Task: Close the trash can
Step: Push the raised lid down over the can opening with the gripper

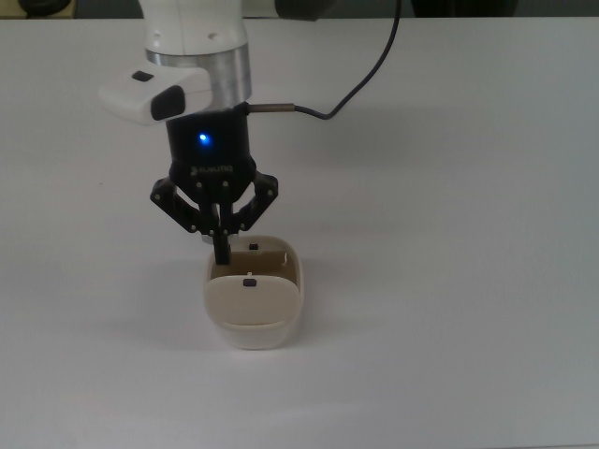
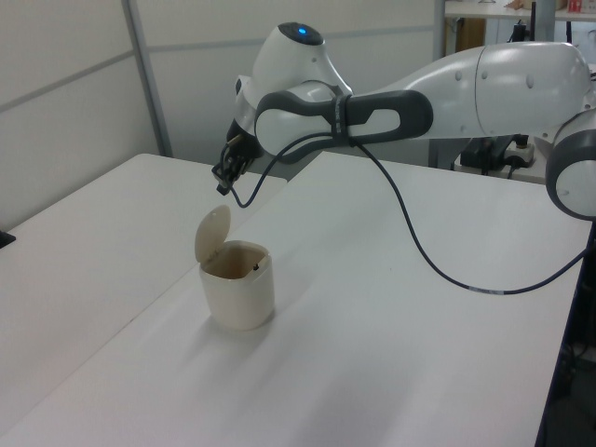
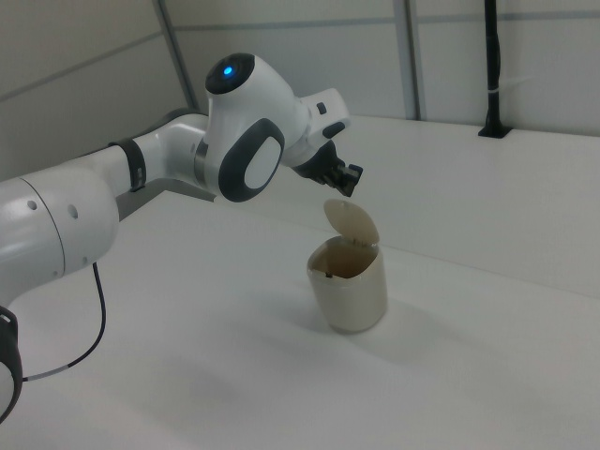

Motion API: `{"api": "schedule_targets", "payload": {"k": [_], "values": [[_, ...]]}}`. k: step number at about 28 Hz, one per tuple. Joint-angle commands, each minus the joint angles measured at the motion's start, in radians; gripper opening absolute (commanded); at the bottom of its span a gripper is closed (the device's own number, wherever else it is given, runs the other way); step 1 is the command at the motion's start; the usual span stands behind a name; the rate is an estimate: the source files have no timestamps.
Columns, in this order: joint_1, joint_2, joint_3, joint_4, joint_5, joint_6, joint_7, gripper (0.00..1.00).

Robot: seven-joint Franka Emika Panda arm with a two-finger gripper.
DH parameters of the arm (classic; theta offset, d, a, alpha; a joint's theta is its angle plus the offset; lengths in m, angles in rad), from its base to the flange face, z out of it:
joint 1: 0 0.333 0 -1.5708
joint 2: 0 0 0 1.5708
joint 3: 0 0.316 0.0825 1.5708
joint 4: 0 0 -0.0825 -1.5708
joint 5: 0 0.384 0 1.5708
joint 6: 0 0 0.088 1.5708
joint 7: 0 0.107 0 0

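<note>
a robotics lab: bare white table (image 2: 419, 307) under a white franka arm (image 2: 484, 84), grey panelled partition walls (image 2: 65, 93) around, cabling and equipment on a bench (image 2: 498, 149) behind.

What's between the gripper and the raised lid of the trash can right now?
Nothing. In the left view the gripper hangs just above the lid of the trash can, with only open air between them; the right view shows the same gap.
</note>
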Motion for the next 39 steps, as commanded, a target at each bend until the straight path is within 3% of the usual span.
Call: {"api": "schedule_targets", "payload": {"k": [1, 9, 21, 35, 39], "values": [[0.022, 0.026, -0.008, 0.003, -0.054, 0.062, 0.058, 0.0], [0.031, 0.072, -0.008, 0.006, -0.103, 0.137, 0.11, 0.0], [0.042, 0.084, -0.008, 0.001, -0.115, 0.129, 0.098, 0.0], [0.04, 0.07, 0.002, -0.011, -0.102, -0.163, -0.045, 0.0], [0.04, 0.072, 0.005, -0.014, -0.091, -0.185, -0.051, 0.0]]}}
